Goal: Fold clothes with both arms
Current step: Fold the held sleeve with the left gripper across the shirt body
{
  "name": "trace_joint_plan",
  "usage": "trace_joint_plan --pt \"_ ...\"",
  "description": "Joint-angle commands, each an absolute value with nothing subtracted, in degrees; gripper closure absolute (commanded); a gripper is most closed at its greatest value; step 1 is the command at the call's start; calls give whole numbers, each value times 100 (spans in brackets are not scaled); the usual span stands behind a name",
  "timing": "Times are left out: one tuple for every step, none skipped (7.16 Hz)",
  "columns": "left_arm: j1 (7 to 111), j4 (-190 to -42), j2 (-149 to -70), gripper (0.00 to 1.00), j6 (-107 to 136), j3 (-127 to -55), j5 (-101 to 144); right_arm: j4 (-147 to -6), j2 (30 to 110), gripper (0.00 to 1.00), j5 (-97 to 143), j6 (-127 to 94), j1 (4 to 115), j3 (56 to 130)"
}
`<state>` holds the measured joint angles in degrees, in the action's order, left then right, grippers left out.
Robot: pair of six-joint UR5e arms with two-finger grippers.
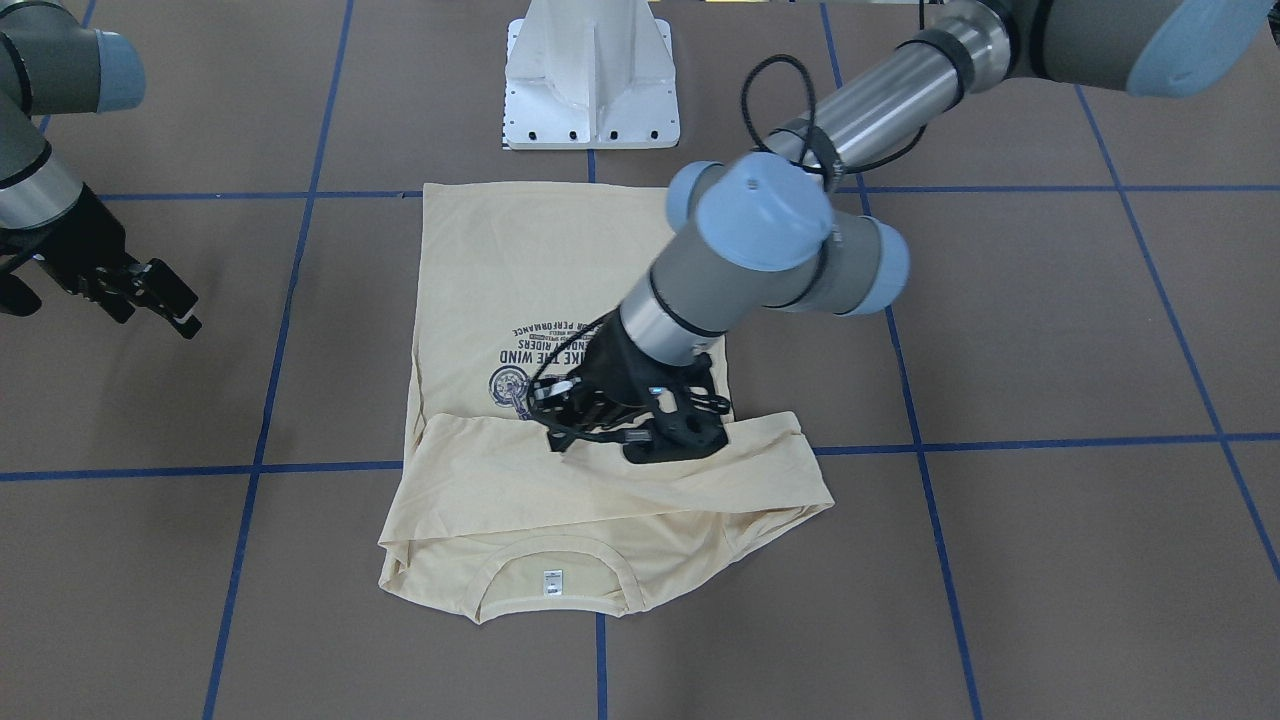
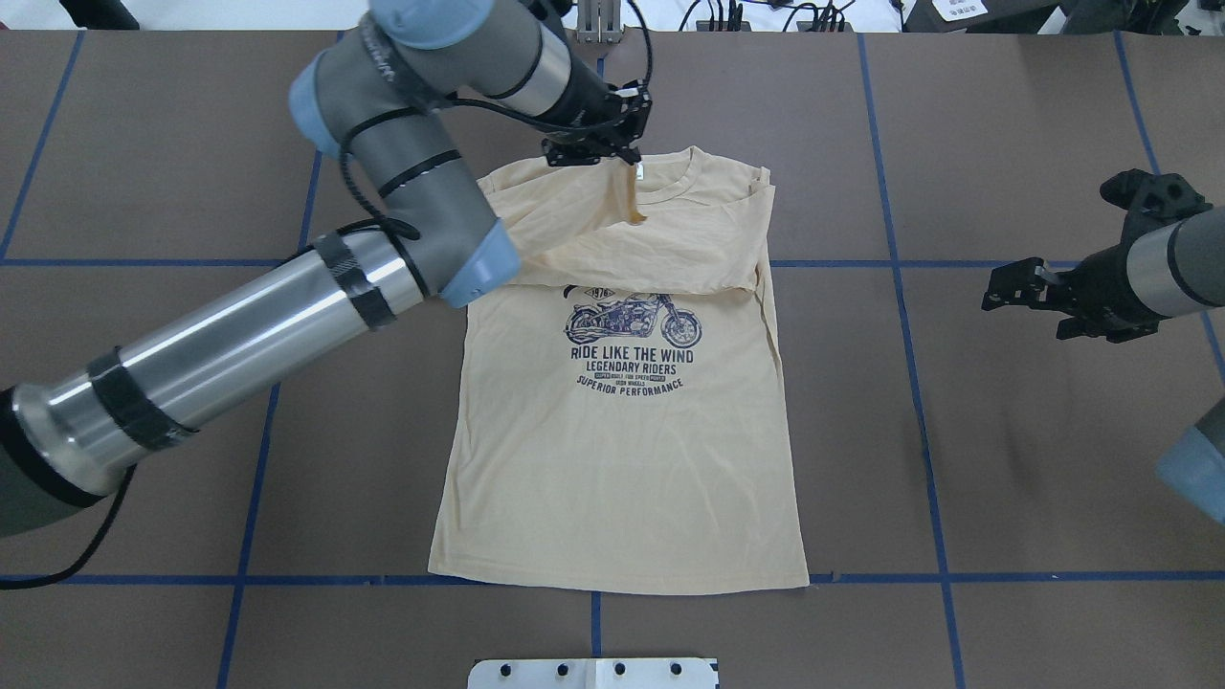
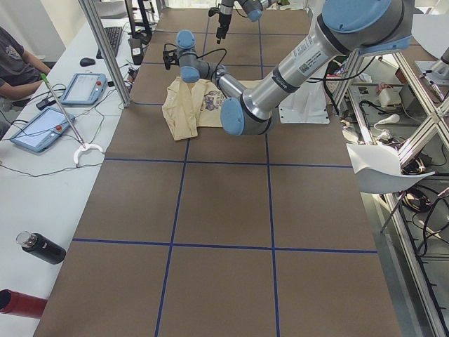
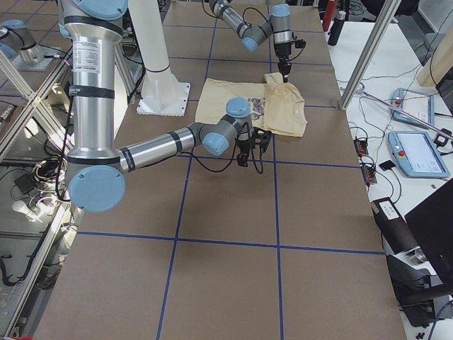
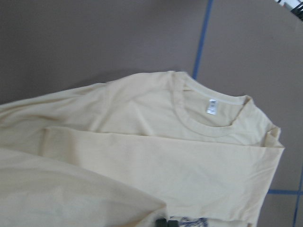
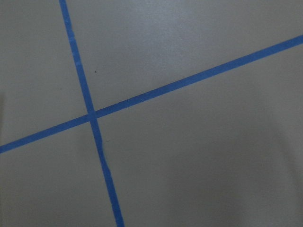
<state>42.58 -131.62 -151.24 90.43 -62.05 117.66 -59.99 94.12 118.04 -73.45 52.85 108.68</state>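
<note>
The cream-yellow T-shirt point(image 2: 622, 459) lies flat, print up, in the middle of the table, collar at the far side from the robot. It also shows in the front view point(image 1: 520, 260) and the left wrist view point(image 5: 189, 161). Its collar label point(image 5: 212, 107) is visible. One sleeve is folded across the chest. My left gripper point(image 2: 622, 158) hovers just over the collar area, shut on a sleeve point(image 2: 565, 215), which rises from the shirt to the fingers. My right gripper point(image 2: 1005, 292) is open and empty, well off the shirt's side; its wrist view shows only the table.
The white pedestal base point(image 1: 592, 75) stands just past the shirt's hem on the robot's side. Blue tape lines point(image 6: 92, 116) cross the brown table. A side bench with tablets point(image 3: 42, 130), bottles point(image 3: 38, 247) and a seated person point(image 3: 14, 63) runs along the far edge.
</note>
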Motion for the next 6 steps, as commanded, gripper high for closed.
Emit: trace_joint_plan --pt "3747 -13270 -15837 100 9088 -5652 10964 -5616 9650 1 11821 -7304 5361 10819" --pt "3509 -13480 -15855 100 9088 -5477 10534 -5616 9668 1 11813 -7304 5361 10811" --pt "3359 -13700 -15899 100 9088 -5258 10329 -5616 9677 1 11804 -7312 5361 10811" --pt "3288 -13789 -16073 100 9097 -4986 10240 -5616 9712 1 11804 -7312 5361 10845" --pt "3226 -13990 -16223 100 9097 -4705 10109 -5616 9721 1 11804 -7321 5361 10846" --pt "3191 -14149 -16259 94 9123 -4511 10038 -5616 9729 1 11804 -7330 5361 10846"
